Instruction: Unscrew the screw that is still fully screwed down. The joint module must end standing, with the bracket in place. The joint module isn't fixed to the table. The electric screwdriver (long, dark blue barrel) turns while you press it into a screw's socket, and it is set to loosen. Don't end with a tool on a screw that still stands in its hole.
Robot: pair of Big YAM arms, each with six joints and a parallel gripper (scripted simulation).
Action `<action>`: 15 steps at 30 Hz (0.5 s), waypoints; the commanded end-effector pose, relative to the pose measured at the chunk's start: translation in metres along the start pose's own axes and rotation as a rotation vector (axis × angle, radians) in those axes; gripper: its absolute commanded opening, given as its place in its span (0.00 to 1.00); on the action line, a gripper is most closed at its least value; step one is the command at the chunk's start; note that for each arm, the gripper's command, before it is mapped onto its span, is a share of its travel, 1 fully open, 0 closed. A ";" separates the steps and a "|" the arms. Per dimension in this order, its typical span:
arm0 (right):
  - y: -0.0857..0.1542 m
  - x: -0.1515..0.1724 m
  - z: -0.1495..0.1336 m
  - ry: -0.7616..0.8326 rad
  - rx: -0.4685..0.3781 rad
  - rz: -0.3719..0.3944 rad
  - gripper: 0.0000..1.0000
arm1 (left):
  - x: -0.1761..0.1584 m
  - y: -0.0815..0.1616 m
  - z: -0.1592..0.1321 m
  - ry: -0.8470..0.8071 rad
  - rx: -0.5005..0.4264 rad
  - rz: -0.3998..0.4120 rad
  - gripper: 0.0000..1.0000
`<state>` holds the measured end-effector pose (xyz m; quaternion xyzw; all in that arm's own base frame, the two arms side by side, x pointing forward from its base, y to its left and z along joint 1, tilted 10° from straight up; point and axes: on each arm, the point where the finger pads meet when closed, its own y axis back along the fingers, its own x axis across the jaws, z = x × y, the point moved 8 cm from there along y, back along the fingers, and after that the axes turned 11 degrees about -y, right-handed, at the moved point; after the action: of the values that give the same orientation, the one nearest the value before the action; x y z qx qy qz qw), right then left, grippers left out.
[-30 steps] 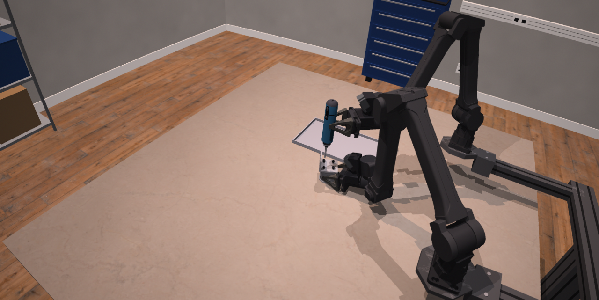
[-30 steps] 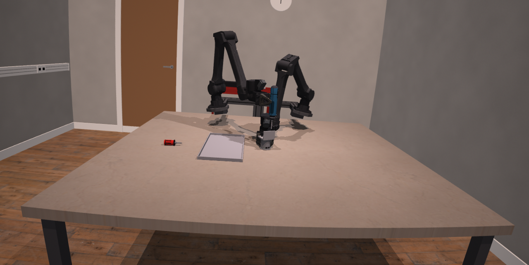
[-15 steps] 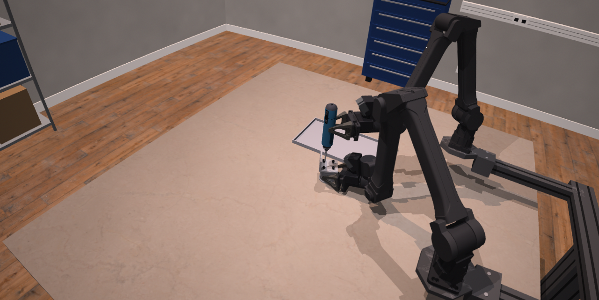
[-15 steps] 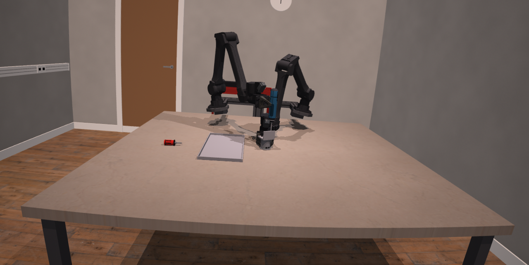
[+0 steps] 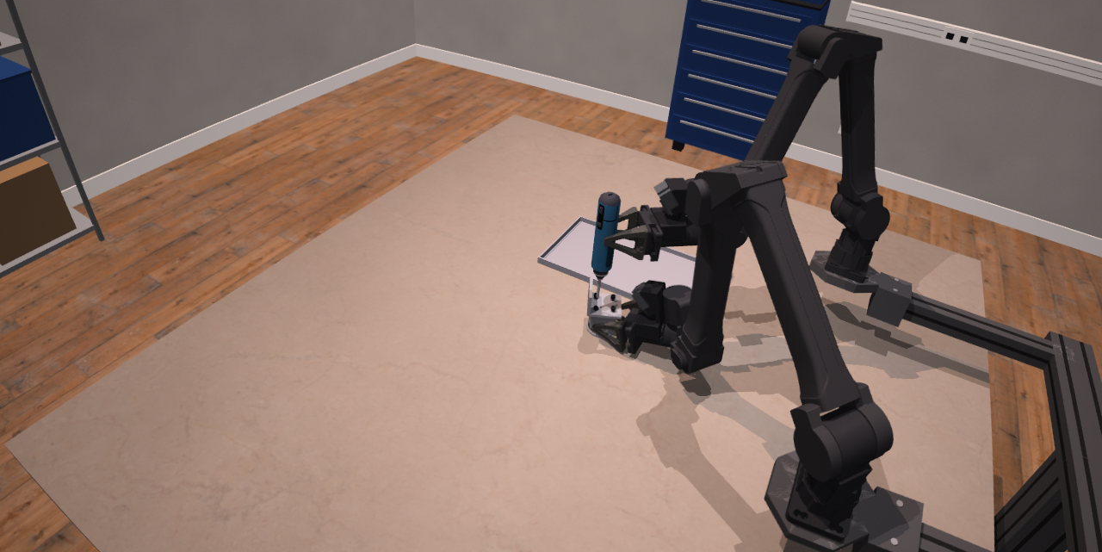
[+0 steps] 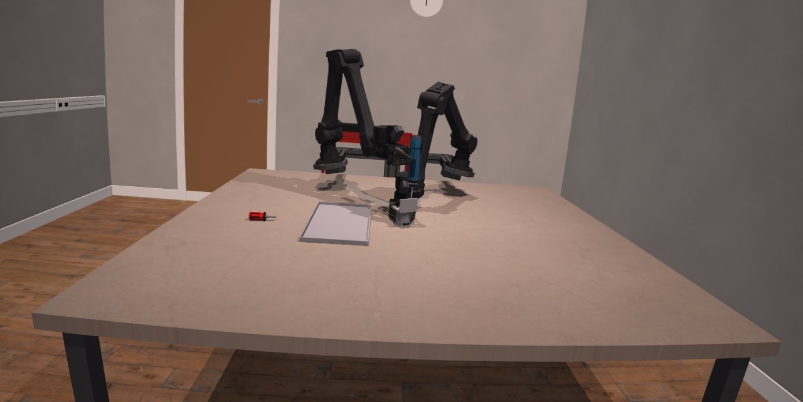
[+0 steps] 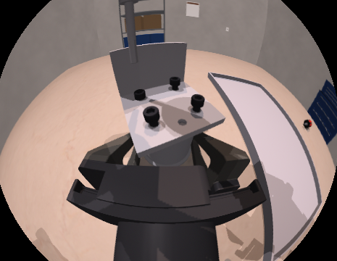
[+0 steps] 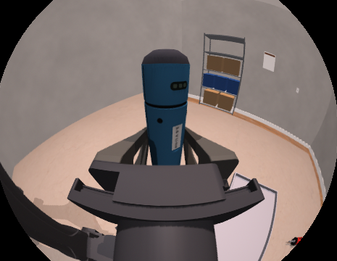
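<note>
The joint module point(image 5: 599, 323) point(image 6: 403, 219) point(image 7: 172, 156) stands upright on the table with the grey L-shaped bracket point(image 5: 605, 307) point(image 6: 406, 206) point(image 7: 168, 135) on top. Several black screws stand in the bracket; the back left screw point(image 7: 139, 95) sits lowest. My left gripper point(image 5: 609, 326) point(image 7: 166, 131) is shut on the module's body, low at the table. My right gripper point(image 5: 614, 238) point(image 8: 166, 131) is shut on the blue electric screwdriver point(image 5: 604, 232) point(image 6: 414, 159) point(image 8: 164, 105), held upright. Its bit point(image 7: 131, 40) hangs just above the back left screw, not touching it.
A flat grey tray point(image 5: 566, 248) point(image 6: 337, 222) point(image 7: 269, 119) point(image 8: 248, 225) lies beside the module. A small red screwdriver point(image 6: 258, 216) point(image 7: 307, 123) lies beyond the tray. A blue tool chest point(image 5: 739, 47) and a shelf point(image 5: 30, 147) stand off the table.
</note>
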<state>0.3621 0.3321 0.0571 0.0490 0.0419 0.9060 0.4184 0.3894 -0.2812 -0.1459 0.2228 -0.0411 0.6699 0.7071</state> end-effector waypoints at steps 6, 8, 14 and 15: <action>-0.013 0.001 0.033 -0.018 -0.113 0.008 0.42 | -0.002 -0.003 0.006 0.009 -0.014 0.002 0.59; -0.011 0.000 0.032 -0.017 -0.108 0.008 0.42 | -0.002 -0.003 0.006 0.009 -0.014 0.002 0.59; -0.011 0.000 0.031 -0.017 -0.107 0.008 0.42 | -0.002 -0.003 0.006 0.009 -0.014 0.002 0.59; -0.011 0.000 0.031 -0.017 -0.107 0.008 0.42 | -0.002 -0.003 0.006 0.009 -0.014 0.002 0.59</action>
<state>0.3622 0.3323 0.0584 0.0476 0.0385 0.9062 0.4183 0.3894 -0.2812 -0.1459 0.2228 -0.0411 0.6699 0.7071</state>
